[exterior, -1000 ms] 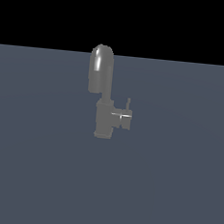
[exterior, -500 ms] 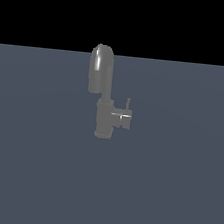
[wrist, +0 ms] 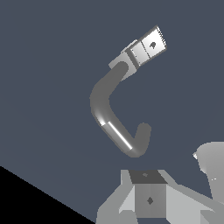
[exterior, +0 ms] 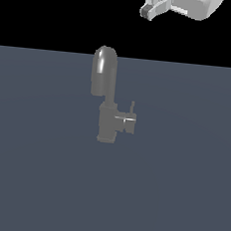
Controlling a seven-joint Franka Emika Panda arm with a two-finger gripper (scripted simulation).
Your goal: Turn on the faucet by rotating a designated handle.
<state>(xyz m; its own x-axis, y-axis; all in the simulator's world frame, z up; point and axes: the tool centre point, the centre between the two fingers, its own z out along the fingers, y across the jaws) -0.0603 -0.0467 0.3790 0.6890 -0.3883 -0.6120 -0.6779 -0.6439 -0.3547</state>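
A: Faucet (exterior: 107, 104) stands mid-scene on the flat slate-grey floor (exterior: 31, 179). Handle (exterior: 132, 109), a thin upright rod on a boxy stub, sticks out on the exterior view's right of the body.

B: Gripper?

A: Gripper (exterior: 157, 7) is high at the top edge, well apart from the faucet, right of the spout (exterior: 104, 69). Can't tell if the jaws are spread or pressed together; holding nothing.

B: Step?

A: Approach, I'd say. No contact yet. Next move calls for coming down beside the rod, then pushing it around the stub's axis.

B: Surfaces?

A: All grey metal. Spout is a thick arched tube with a shiny streak, body boxy. Rod is slim, so probably easy to miss or slip off.
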